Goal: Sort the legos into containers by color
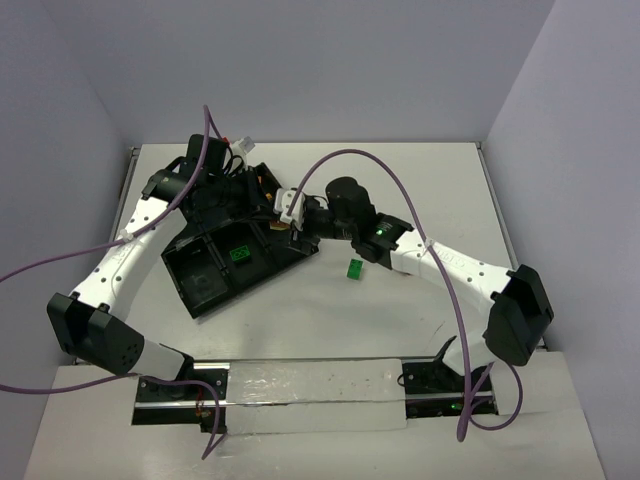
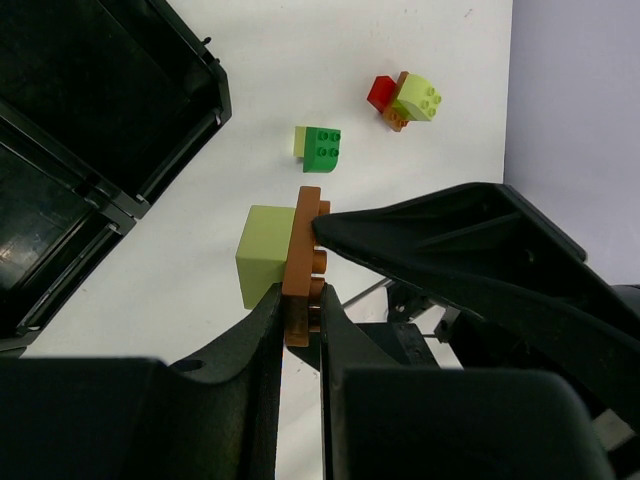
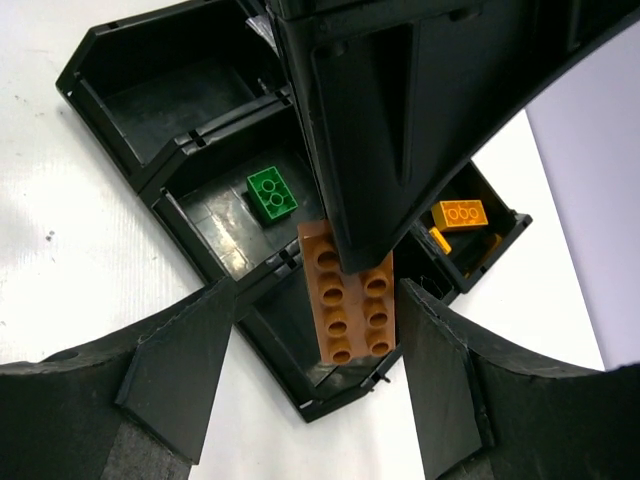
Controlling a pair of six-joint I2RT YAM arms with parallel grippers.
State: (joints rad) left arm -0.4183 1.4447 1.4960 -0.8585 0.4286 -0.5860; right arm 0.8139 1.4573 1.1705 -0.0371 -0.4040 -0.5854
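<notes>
Near to far:

- The loose green lego (image 1: pixel 354 267) sits joined to a yellow-green one on the tabletop (image 1: pixel 330 310), about mid-tabletop and just right of the tray.
- The black tray (image 1: pixel 190 270) lies at an angle, left of centre. We see a sorted green lego (image 3: pixel 272 193) flat in a middle compartment and a sorted orange lego (image 3: pixel 460 213) in an end compartment.
- The left end effector (image 2: pixel 300 310) is clamped narrow on the held orange lego (image 2: pixel 302 262), a flat two-by-four gripped edge-on. A yellow-green lego (image 2: pixel 265 255) is stuck to one face.
- The wrist view shows the held piece above the tray, over a compartment at its rim.
- The right end effector (image 3: pixel 318 298) is wide, with a finger on each side of the held orange lego. There is a clear gap on one side. The other finger is very close, and we cannot tell if it makes contact. It grips nothing.
- Beyond the held piece, the green-and-yellow pair (image 2: pixel 320 147) rests on the tabletop.
- Farther out is a red cluster (image 2: pixel 405 100) of red, yellow-green and orange pieces joined together. It lies on the tabletop. We cannot tell how it sits relative to the edges.
</notes>
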